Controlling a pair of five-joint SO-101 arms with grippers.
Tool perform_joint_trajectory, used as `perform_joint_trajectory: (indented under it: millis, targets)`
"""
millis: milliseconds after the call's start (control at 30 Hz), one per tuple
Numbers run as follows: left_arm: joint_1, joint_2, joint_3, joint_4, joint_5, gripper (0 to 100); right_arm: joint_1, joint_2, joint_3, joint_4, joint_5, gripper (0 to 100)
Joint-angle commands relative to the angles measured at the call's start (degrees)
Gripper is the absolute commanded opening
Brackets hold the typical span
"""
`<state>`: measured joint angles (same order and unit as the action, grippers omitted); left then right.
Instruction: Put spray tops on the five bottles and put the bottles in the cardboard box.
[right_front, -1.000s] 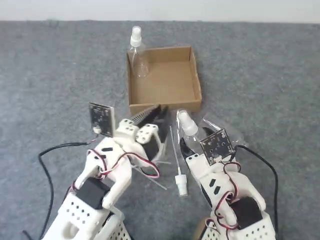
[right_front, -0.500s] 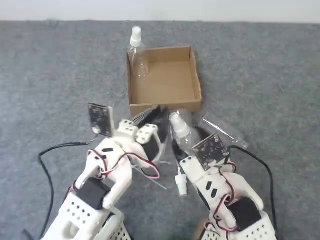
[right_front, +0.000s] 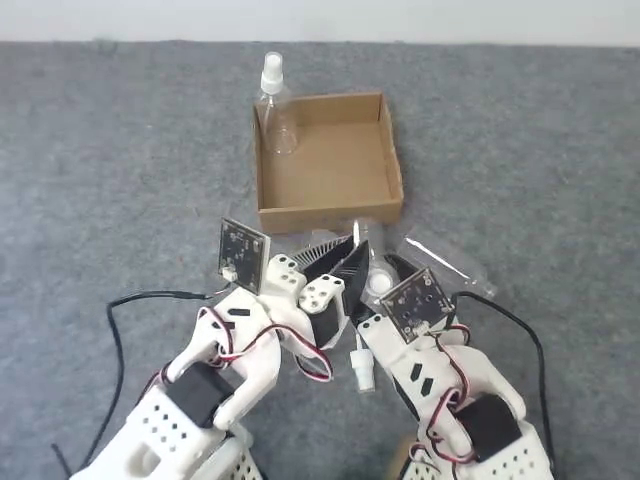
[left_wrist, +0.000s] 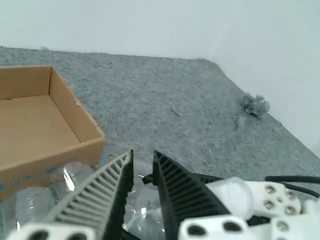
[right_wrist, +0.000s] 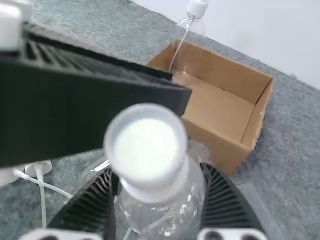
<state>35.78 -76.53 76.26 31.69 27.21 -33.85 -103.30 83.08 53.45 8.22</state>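
My right gripper (right_wrist: 152, 200) is shut on a clear bottle (right_wrist: 155, 205) with a white spray top (right_front: 380, 283), held upright just in front of the cardboard box (right_front: 330, 212). My left gripper (right_front: 335, 256) sits right beside that spray top, its fingers (left_wrist: 112, 185) a narrow gap apart with nothing between them. One of its black fingers (right_wrist: 95, 80) crosses close behind the cap. Another bottle with a spray top (right_front: 273, 85) stands in the box's far left corner. A loose spray top (right_front: 361, 368) with its tube lies on the carpet between the arms.
A clear bottle (right_front: 445, 262) lies on the grey carpet right of my right gripper. More clear bottles (left_wrist: 35, 200) lie against the box's front wall. Cables (right_front: 130, 310) trail from both wrist cameras. Most of the box floor (right_front: 335, 160) is bare.
My left arm has swung right, bringing its gripper up against the held bottle's top. The right gripper has shifted the bottle a little left and stood it more upright.
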Motion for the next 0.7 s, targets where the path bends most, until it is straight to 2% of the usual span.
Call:
perform_joint_trajectory:
  millis: [0, 200, 400, 667]
  targets:
    - [0.6, -0.8, -0.2, 0.2, -0.8, 6, -0.6, -0.7, -0.2, -1.2, 0.8, 7.9]
    - [-0.8, -0.8, -0.8, 0.0, -0.8, 6, 0.8, -0.7, 0.0, -1.2, 0.5, 7.9]
    - [-9.0, -0.8, -5.1, 0.0, -0.6, 6, 3.2, -0.7, -0.2, 0.0, 0.3, 7.9]
    - [-19.5, -0.8, -3.8, 0.3, -0.7, 6, 3.2, -0.7, -0.3, 1.1, 0.3, 7.9]
